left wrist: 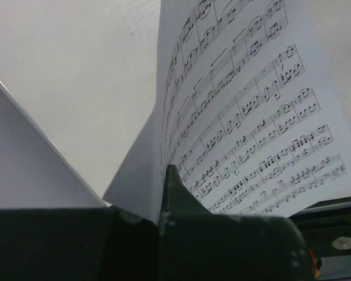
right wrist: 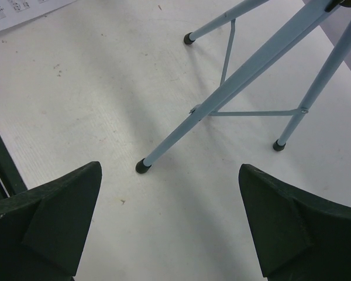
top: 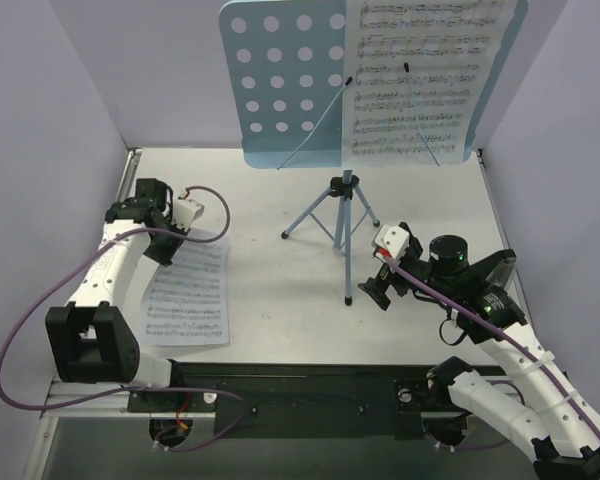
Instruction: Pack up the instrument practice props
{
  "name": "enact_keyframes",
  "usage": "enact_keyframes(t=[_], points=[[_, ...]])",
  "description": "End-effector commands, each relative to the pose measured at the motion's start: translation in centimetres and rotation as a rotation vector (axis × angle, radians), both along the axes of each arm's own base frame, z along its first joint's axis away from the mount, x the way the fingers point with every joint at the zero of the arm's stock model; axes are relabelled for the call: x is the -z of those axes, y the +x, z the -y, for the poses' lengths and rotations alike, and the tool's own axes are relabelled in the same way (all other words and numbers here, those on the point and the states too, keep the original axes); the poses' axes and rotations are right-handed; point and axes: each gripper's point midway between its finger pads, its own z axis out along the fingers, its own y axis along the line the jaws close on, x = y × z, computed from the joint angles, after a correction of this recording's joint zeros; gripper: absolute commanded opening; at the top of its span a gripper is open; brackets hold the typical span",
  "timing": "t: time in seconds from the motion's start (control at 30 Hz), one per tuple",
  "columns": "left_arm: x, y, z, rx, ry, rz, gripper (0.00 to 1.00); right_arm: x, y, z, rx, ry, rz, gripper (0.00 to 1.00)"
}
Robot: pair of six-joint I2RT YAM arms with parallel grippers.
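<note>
L claw clamped on sheet-music page edge, L wrist and top cams show it. R claw wide apart, music stand foot at 12 o'clock. Only top cam shows 2nd page up on stand.

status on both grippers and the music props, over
Left gripper shut on loose sheet-music page. Right gripper open, empty, facing music stand legs. Second page on stand. No obstruction seen.

A robot lab test cell: a white table boxed in by plain pale partition walls, with a left arm and right arm bolted to a black rail at its near edge, trailing purple cables.
</note>
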Motion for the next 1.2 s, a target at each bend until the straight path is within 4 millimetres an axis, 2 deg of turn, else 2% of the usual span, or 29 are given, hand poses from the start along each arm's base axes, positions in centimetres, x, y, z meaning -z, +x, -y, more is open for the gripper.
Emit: enact_keyframes(t=[0.0,0.03,0.07,0.1,0.13,0.17,0.3,0.4,0.6,0.77,1.17], points=[[3.3,1.8,-5.9,-0.073,0.262,0.03,0.0,-0.1,0.3,-0.2,0.004,0.013,0.009,0.97],[4.7,1.4,-6.6,-0.079,0.3,0.003,0.0,-0.2,0.4,-0.2,0.003,0.016,0.009,0.97],[4.9,2.3,-7.1,-0.078,0.324,0.035,0.0,-0.1,0.4,-0.2,0.001,0.015,0.008,0.97],[5.9,2.1,-7.7,-0.083,0.361,0.015,0.0,-0.2,0.4,-0.3,0.0,0.015,0.008,0.97],[5.9,3.2,-8.1,-0.075,0.383,0.051,0.0,-0.2,0.5,-0.2,0.002,0.014,0.009,0.97],[6.7,3.1,-8.5,-0.073,0.413,0.034,0.0,-0.3,0.5,-0.2,0.005,0.013,0.01,0.97],[6.9,5.3,-9.5,-0.049,0.468,0.093,0.0,-0.3,0.5,0.0,0.017,0.0,-0.012,0.98],[7.2,5.9,-9.8,-0.049,0.485,0.09,0.0,-0.2,0.5,0.0,0.02,-0.002,-0.022,0.98],[8.6,5.7,-10.8,-0.141,0.478,0.027,0.0,0.0,0.5,-0.1,0.011,-0.003,-0.028,0.98],[9.4,5.0,-10.8,-0.229,0.424,0.008,0.0,0.1,0.7,0.0,0.019,-0.003,-0.031,0.98],[9.9,3.9,-11.9,-0.347,0.39,-0.016,0.0,0.4,1.0,-0.4,0.011,0.005,-0.048,0.98]])
